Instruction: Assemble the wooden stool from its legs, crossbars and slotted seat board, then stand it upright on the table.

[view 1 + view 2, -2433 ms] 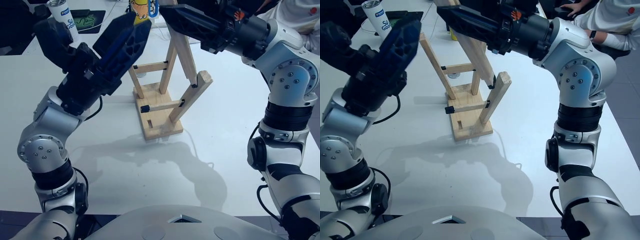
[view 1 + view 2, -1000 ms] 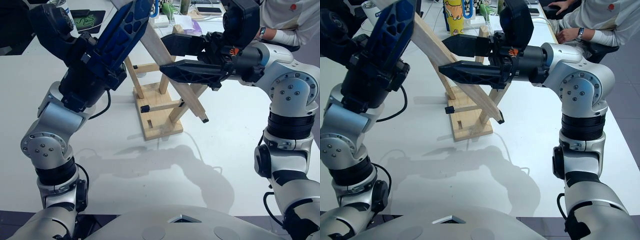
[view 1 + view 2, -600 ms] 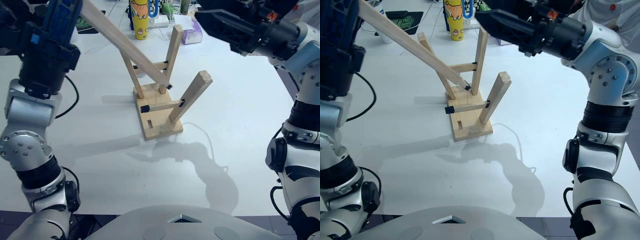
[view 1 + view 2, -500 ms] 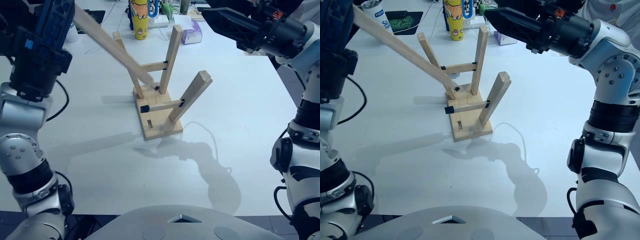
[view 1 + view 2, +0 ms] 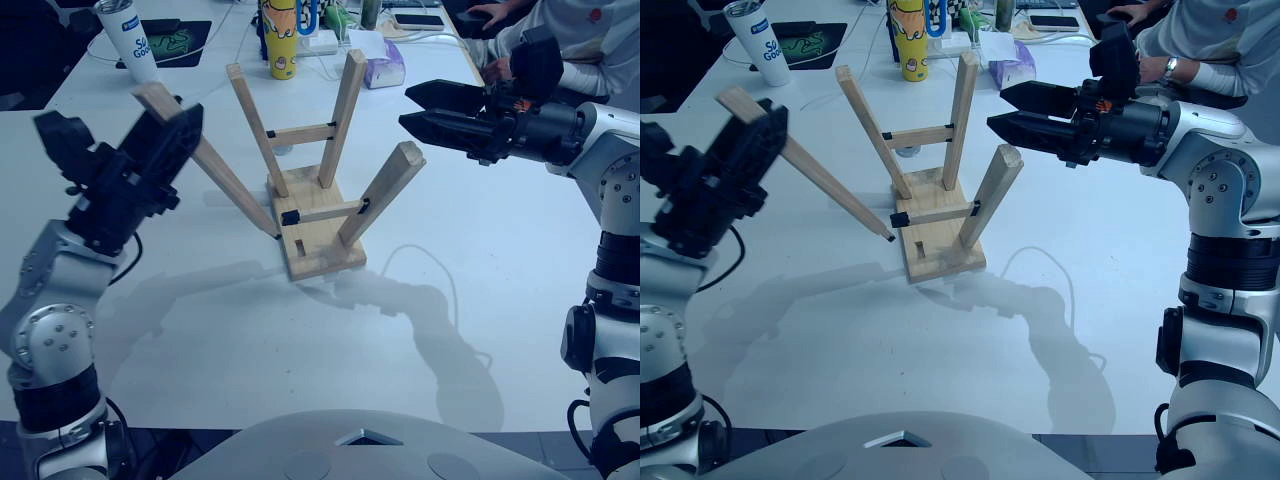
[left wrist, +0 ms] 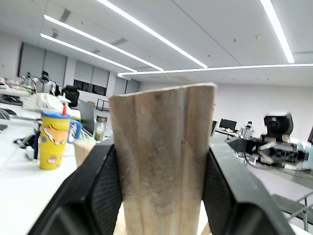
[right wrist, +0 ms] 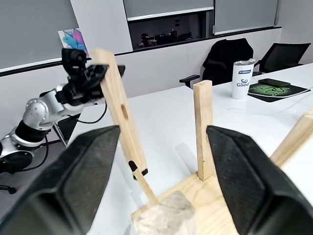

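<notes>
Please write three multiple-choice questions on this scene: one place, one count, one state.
1. Where does the left gripper's loose leg end? A) by the seat board's edge B) atop a standing leg C) at the table's near edge
2. How many legs stand in the seat board? A) two B) three C) four
3. The right gripper is: A) open, empty B) shut on a leg C) shut on a crossbar
Key: 1A, tip hangs beside the board; 2B, three point up; 3A, fingers apart.
</notes>
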Robot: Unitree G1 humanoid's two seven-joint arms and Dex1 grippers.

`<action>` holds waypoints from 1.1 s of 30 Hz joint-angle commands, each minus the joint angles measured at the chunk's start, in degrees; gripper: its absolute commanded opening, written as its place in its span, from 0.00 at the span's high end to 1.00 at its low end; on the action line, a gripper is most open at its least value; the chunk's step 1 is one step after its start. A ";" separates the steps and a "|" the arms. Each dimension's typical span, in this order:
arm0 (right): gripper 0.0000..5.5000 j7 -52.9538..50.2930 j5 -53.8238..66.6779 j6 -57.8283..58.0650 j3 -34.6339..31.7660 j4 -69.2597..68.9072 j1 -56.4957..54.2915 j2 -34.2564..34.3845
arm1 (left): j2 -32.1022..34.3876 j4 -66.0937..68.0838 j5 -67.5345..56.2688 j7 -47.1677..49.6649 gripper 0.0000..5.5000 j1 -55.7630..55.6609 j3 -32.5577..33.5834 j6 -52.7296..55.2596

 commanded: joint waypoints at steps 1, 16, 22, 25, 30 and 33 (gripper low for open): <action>0.40 -1.30 -0.99 2.04 1.48 -1.49 1.38 -0.24 | -3.22 3.31 7.06 -2.48 0.63 0.70 -4.61 -3.68; 0.40 0.37 -1.46 3.52 3.24 -0.01 -0.06 -0.16 | -12.53 11.24 15.27 -5.14 0.63 -5.42 -11.03 -8.72; 0.40 0.71 -1.48 3.46 3.25 0.49 -0.47 -0.06 | -10.43 14.31 19.03 -9.37 0.63 -0.98 -12.73 -9.11; 0.40 0.91 -1.55 3.19 3.33 0.68 -0.49 -0.05 | -8.22 17.04 21.91 -11.90 0.63 1.45 -13.30 -10.24; 0.40 0.90 -1.42 2.95 2.94 0.69 -0.08 -0.12 | -5.88 19.25 22.31 -14.49 0.63 2.18 -13.37 -10.57; 0.40 1.20 -1.48 2.87 3.03 0.69 0.04 -0.31 | -4.01 19.09 22.76 -15.67 0.63 1.83 -13.63 -10.31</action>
